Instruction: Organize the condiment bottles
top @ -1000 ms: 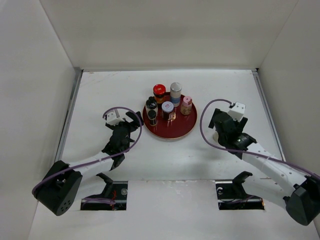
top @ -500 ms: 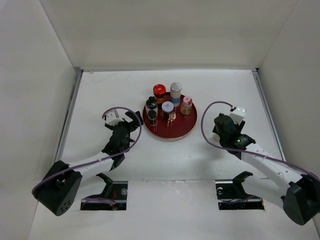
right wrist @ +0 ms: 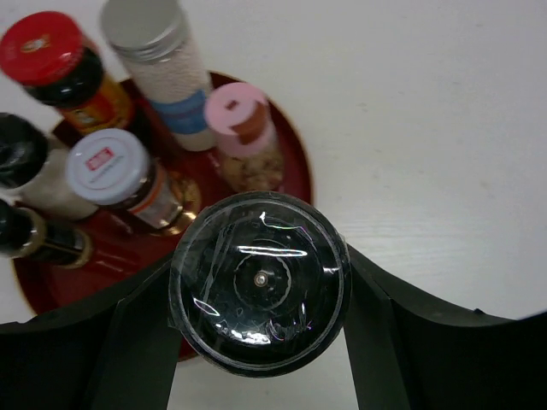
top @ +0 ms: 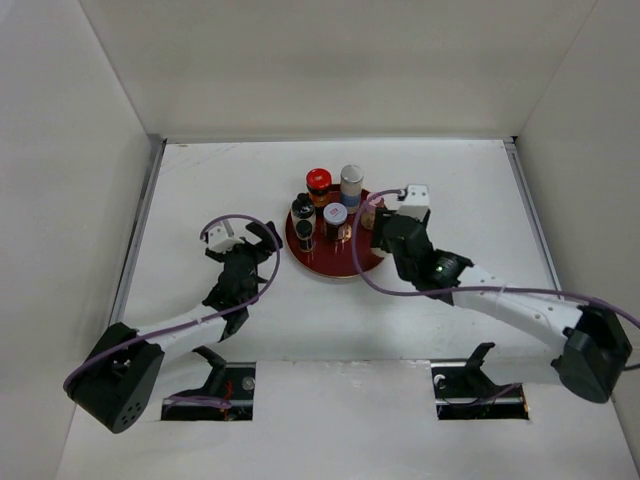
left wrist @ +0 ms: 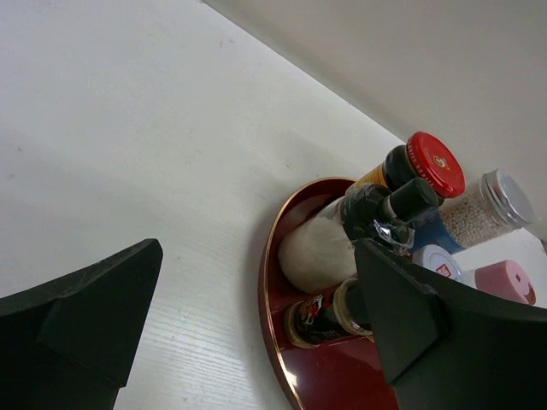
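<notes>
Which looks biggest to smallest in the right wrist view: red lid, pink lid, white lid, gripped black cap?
1. Black cap, by far, though it's nearest the camera.
2. Red lid and white lid: too alike to rank.
3. Pink lid, smallest.

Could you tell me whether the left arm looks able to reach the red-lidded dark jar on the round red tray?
Probably not directly: the open left hand sits beside the round red tray, but two black-capped bottles stand between it and the red-lidded dark jar at the back.
</notes>
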